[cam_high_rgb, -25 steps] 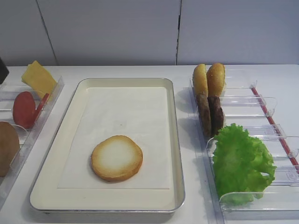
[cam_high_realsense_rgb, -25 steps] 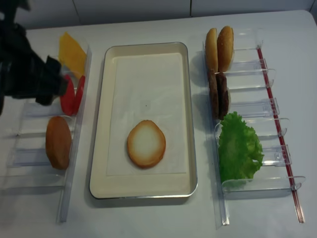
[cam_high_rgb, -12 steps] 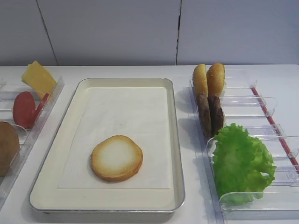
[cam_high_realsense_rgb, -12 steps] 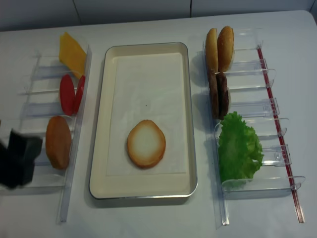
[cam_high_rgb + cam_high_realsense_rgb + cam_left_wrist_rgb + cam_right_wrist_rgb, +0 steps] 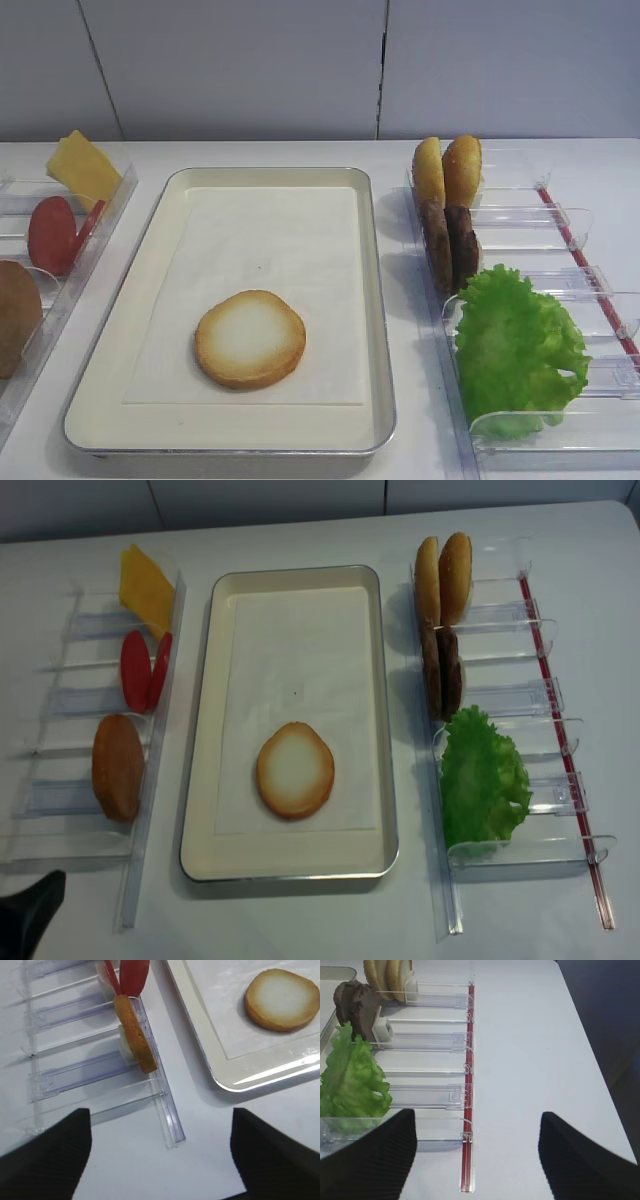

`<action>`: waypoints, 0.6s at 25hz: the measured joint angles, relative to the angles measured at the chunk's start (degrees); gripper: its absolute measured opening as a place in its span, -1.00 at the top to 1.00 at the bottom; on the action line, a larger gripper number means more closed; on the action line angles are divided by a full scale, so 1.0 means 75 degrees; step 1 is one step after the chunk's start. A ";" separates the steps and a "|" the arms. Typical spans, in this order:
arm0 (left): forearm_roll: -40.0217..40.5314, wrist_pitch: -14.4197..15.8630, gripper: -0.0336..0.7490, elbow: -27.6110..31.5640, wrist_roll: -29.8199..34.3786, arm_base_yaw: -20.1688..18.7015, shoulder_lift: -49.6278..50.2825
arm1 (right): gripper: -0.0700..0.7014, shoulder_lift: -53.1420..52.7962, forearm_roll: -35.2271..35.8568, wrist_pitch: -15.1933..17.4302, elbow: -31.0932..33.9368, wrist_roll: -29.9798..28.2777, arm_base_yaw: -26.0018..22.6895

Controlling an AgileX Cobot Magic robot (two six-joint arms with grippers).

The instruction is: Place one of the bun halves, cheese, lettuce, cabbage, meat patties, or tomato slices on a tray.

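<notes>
A bun half [image 5: 250, 338] [image 5: 295, 770] lies flat, pale face up, on the paper liner at the near end of the cream tray [image 5: 368, 250] [image 5: 205, 730]. Nothing grips it. My left gripper [image 5: 160, 1160] hovers open and empty over bare table past the left holder's near end, front-left of the tray. My right gripper [image 5: 477, 1155] is open and empty past the right holder's near end. Cheese [image 5: 146, 587] and tomato slices [image 5: 137, 670] stand in the left holder. Meat patties [image 5: 441, 670] and lettuce [image 5: 483, 777] are in the right holder. Cabbage is out of view.
Clear plastic holders [image 5: 60, 780] [image 5: 520, 700] flank the tray. A darker domed bun [image 5: 118, 767] [image 5: 136, 1035] stands on edge in the left one, and two golden bun halves [image 5: 443, 577] stand in the right one. A dark tip of the left arm [image 5: 25, 920] shows at the front-left corner.
The left arm has pulled back from above the left holder toward the front-left corner, almost out of the overhead view. The bun half has stayed in place on the tray.
</notes>
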 joint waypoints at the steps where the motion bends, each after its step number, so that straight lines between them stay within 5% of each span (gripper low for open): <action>1: 0.0000 -0.0084 -0.45 0.0159 -0.0073 0.0000 -0.0252 | -0.59 0.0000 0.0000 0.0000 0.0000 0.0000 0.0000; 7: -0.0046 -0.0033 -0.47 0.1075 -0.0190 0.0000 -0.1542 | -0.59 0.0000 0.0000 0.0000 0.0000 0.0000 0.0000; 15: -0.0317 0.0037 -0.45 0.1161 -0.0126 0.0000 -0.2551 | -0.59 0.0000 0.0000 0.0000 0.0000 0.0000 0.0000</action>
